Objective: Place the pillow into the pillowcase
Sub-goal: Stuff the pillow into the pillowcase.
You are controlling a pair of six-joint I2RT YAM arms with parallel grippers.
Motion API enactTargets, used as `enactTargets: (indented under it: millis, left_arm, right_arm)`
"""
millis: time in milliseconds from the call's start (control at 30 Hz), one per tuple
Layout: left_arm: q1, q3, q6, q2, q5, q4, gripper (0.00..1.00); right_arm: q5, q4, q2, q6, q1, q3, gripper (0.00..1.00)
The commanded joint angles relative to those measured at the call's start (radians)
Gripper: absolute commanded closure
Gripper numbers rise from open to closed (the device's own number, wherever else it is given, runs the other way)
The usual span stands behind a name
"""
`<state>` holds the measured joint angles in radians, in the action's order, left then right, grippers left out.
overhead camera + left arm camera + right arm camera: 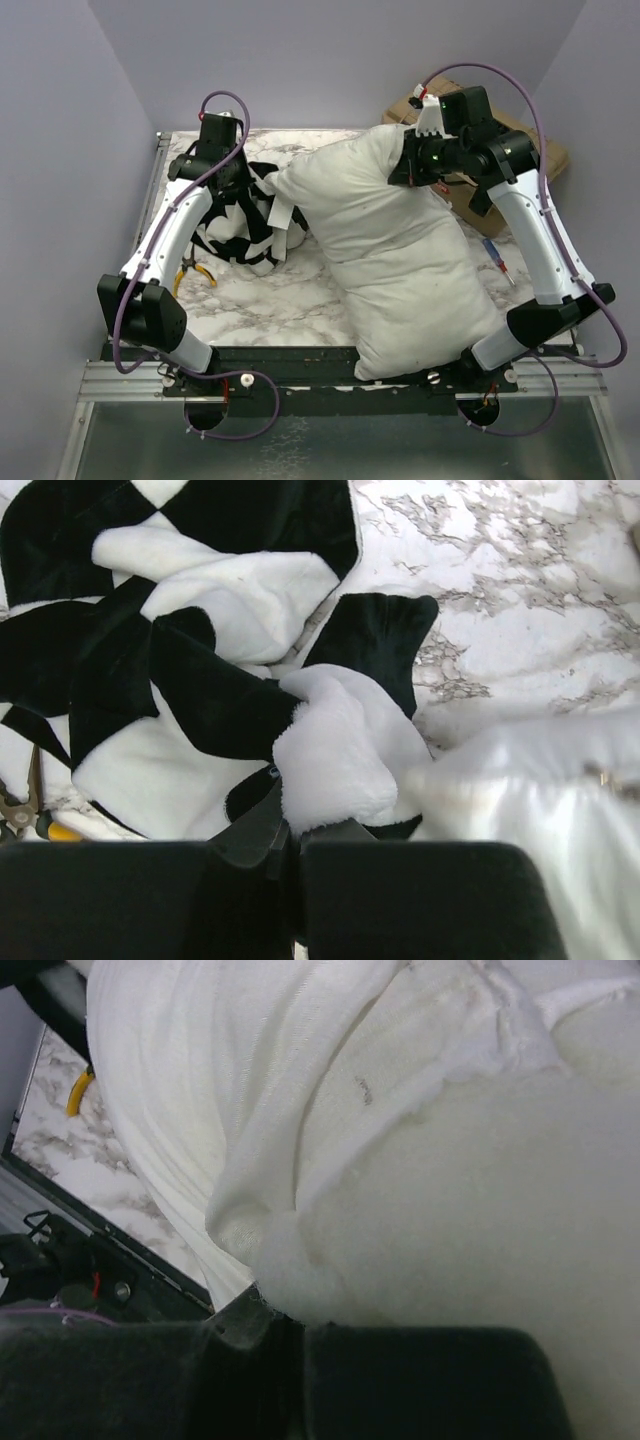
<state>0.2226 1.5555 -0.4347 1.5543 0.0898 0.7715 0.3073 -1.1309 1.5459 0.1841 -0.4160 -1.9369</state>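
While the pillow [400,250] lies w/ its long axis far-to-near, near end skewed right & hanging over the table's [280,295] near edge, we see its far-left corner touching the pillowcase [240,225], bunched at far left. L gripper [285,825] is clamped on a pillowcase fold; R gripper [270,1310] pinches the pillow's far-right edge. We note bare marble near-left, pliers [190,272] just beside the pillowcase, walls close at left & far.
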Motion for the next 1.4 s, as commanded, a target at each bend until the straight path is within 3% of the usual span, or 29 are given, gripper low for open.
enactTargets:
  millis: [0, 267, 433, 567, 833, 1033, 1200, 1367]
  left_arm:
    - [-0.006, -0.031, 0.008, -0.089, -0.041, -0.009, 1.0]
    - [-0.004, -0.013, -0.012, -0.093, -0.016, -0.011, 1.0]
    - [-0.004, -0.005, -0.023, -0.075, 0.085, 0.006, 1.0]
    - [-0.005, -0.009, -0.038, -0.069, 0.102, 0.009, 1.0]
    - [-0.005, -0.003, -0.042, -0.078, 0.066, 0.008, 1.0]
    - [-0.004, 0.001, -0.035, -0.103, 0.053, 0.008, 1.0]
    - [-0.003, 0.001, -0.042, -0.111, -0.021, 0.006, 1.0]
    - [0.022, -0.007, -0.088, -0.114, -0.081, 0.006, 1.0]
  right_arm:
    - [-0.144, -0.102, 0.046, 0.031, -0.049, -0.091, 1.0]
    - [-0.133, -0.082, 0.065, 0.026, -0.209, -0.101, 1.0]
    - [-0.282, -0.075, -0.053, 0.073, -0.216, -0.093, 1.0]
    - [-0.279, -0.112, -0.092, 0.065, -0.216, -0.126, 1.0]
    - [-0.133, -0.063, -0.104, 0.079, -0.226, 0.01, 1.0]
    - [-0.213, -0.076, -0.057, 0.09, -0.24, 0.031, 1.0]
    - [-0.19, -0.021, -0.019, 0.089, -0.254, 0.037, 1.0]
    - [-0.231, -0.009, 0.073, 0.087, -0.302, -0.059, 1.0]
